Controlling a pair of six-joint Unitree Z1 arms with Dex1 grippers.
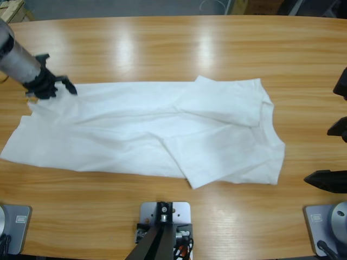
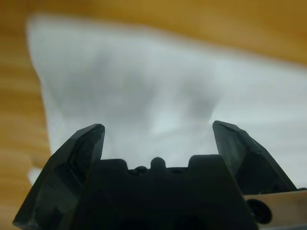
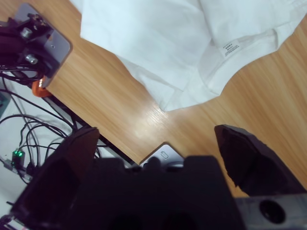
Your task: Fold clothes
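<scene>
The white T-shirt (image 1: pixel 162 130) lies lengthwise across the table, its right half folded over itself with the neck end to the right. My left gripper (image 1: pixel 57 82) is at the shirt's far left corner, just above the cloth. In the left wrist view that gripper (image 2: pixel 158 132) is open, with the white fabric (image 2: pixel 168 81) close in front and nothing between the jaws. My right gripper (image 1: pixel 332 154) is at the table's right edge, off the shirt. In the right wrist view it (image 3: pixel 156 139) is open and empty, looking at the shirt's neck end (image 3: pixel 158 38) and its sewn label (image 3: pixel 230 48).
The wooden table (image 1: pixel 173 49) shows bare wood behind the shirt and along its front edge (image 1: pixel 81 216). Loose cables (image 3: pixel 24 124) hang below the table's edge in the right wrist view.
</scene>
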